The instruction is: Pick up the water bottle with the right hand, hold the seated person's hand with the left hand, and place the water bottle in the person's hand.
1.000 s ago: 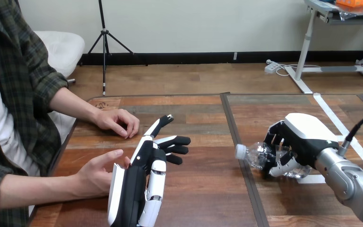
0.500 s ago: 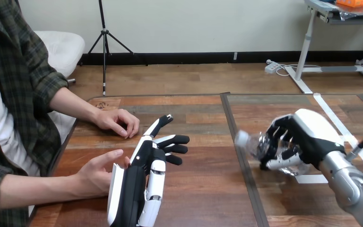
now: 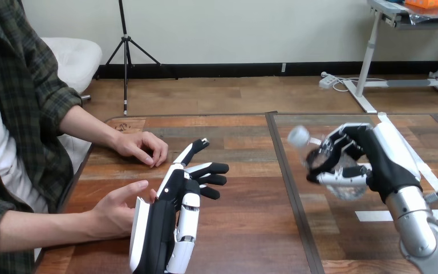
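Right robot hand (image 3: 379,160) clasping water bottle (image 3: 312,150), left robot hand (image 3: 174,200) beside person's hand (image 3: 117,208)

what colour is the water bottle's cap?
White cap, on the clear water bottle gripped by the right hand. The head view shows it best.

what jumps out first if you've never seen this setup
The robot's right hand at the right, curled round a clear water bottle that tilts cap-first toward the middle. Then its left hand, fingers straight, standing edge-up beside the person's nearer hand, which lies open at the near left of the table.
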Robot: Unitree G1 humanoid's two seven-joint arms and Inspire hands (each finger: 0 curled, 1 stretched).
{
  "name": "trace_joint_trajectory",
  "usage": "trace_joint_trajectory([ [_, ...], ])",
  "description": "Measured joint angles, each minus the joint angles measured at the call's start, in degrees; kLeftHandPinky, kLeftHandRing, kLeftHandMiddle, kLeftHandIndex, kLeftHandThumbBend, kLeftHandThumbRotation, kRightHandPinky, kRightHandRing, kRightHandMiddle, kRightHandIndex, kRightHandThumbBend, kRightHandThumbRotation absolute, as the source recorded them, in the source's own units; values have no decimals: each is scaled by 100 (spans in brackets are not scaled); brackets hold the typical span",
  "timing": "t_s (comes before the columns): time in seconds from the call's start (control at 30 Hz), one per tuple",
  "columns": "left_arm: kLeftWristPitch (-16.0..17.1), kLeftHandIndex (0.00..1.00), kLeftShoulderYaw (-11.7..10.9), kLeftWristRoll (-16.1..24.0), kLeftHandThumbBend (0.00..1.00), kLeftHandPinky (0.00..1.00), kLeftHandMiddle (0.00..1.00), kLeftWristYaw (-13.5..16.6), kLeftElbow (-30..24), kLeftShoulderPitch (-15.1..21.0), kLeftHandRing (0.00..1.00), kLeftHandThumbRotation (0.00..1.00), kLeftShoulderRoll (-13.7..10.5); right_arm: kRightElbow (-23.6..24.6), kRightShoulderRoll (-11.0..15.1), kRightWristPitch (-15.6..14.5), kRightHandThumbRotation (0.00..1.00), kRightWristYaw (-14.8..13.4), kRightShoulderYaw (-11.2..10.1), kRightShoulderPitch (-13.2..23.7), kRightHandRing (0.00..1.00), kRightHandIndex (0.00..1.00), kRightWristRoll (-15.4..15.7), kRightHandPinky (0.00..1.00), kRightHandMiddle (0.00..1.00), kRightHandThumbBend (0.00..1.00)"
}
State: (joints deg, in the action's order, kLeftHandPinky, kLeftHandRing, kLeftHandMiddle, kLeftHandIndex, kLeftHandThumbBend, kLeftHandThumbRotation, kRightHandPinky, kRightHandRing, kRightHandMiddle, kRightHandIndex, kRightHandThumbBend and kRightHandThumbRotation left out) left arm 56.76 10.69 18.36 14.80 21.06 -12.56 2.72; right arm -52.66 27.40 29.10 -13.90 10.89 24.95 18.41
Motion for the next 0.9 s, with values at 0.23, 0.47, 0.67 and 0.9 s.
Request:
trace_joint_trajectory([
  [0.23,0,85,-5,-6,4,54,68,-33,0,7,64,100,0,440,-171,65,0,-132,-245,-284,44,50,-173,45,49,73],
  [0.47,0,85,-6,-5,4,54,68,-40,0,16,64,100,0,694,-344,168,0,-200,-408,-465,44,50,-280,44,48,72],
  [0.67,0,85,-10,-7,4,54,69,-44,0,21,64,100,0,884,-486,167,0,-175,-489,-584,44,50,-387,44,48,71],
  [0.9,0,85,-11,-7,4,54,69,-51,0,26,64,100,0,1107,-669,197,0,-80,-561,-722,44,50,-545,43,48,69],
])
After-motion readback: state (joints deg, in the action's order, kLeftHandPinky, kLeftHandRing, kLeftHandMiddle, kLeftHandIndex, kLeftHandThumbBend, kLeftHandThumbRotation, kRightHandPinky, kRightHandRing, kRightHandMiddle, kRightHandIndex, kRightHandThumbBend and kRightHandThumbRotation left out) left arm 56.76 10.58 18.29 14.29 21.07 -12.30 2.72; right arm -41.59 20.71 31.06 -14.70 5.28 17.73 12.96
